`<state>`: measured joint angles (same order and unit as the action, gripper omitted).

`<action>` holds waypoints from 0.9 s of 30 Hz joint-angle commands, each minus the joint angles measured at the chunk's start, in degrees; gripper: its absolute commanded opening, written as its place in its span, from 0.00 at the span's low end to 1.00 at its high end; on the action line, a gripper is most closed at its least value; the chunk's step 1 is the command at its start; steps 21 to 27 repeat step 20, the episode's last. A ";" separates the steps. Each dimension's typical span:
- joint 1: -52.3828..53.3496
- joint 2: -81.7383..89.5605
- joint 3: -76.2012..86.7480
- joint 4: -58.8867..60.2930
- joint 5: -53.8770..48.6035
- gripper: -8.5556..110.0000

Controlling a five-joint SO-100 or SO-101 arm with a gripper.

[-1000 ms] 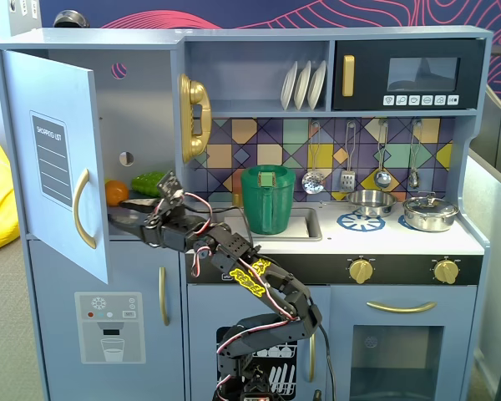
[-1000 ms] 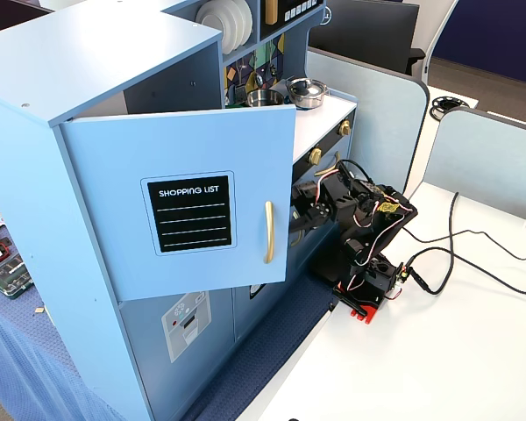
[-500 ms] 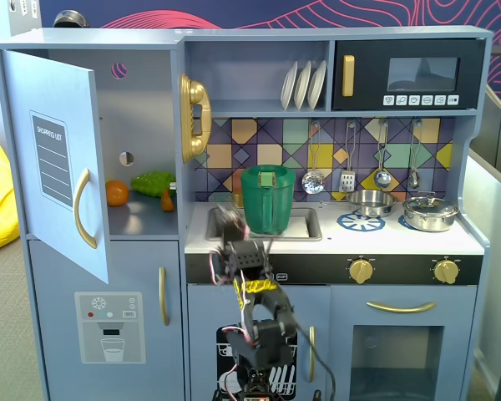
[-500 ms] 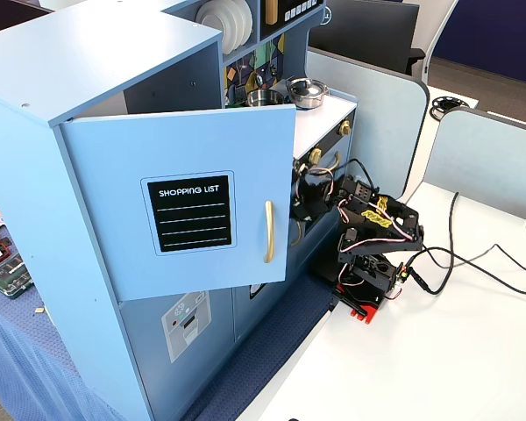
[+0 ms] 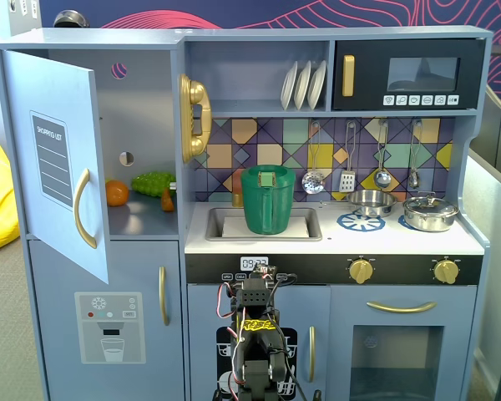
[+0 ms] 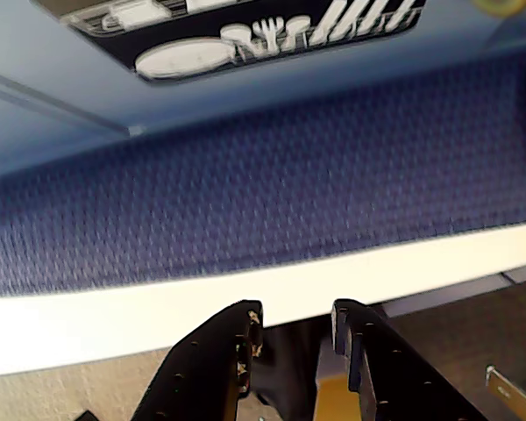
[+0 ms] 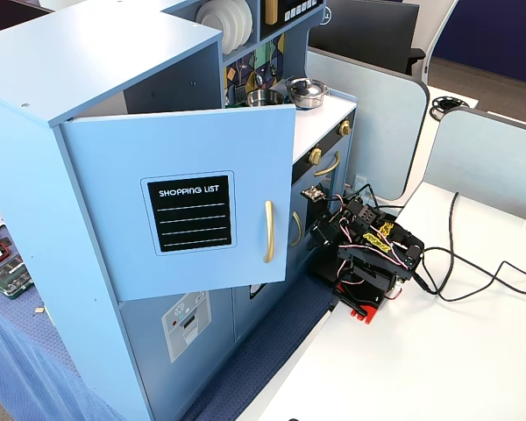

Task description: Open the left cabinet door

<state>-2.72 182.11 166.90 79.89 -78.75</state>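
The left cabinet door is blue-grey with a black "SHOPPING LIST" panel and a curved gold handle. It stands swung open, also in the other fixed view. The open compartment holds an orange and green toy food. The arm sits folded low in front of the kitchen, well apart from the door. In the wrist view my gripper is open and empty, above the white table edge.
Below the open door is a door with a water-dispenser graphic. A dishwasher-picture door and blue cloth lie ahead of the gripper. A green pitcher stands in the sink. Cables trail over the white table.
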 commanded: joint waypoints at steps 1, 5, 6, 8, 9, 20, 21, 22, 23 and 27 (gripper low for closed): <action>0.00 -0.09 4.75 4.13 4.57 0.07; 1.32 -0.09 4.75 4.13 6.59 0.07; 1.67 -0.09 4.75 4.22 6.94 0.08; 1.76 -0.09 4.75 5.62 2.99 0.08; 1.76 -0.09 4.75 6.59 0.35 0.07; 2.29 0.00 4.75 7.91 -8.53 0.08; 2.29 0.00 4.75 7.91 -8.53 0.08; 2.29 0.00 4.75 7.91 -8.53 0.08; 2.29 0.00 4.75 7.91 -8.53 0.08; 2.29 0.00 4.75 7.91 -8.53 0.08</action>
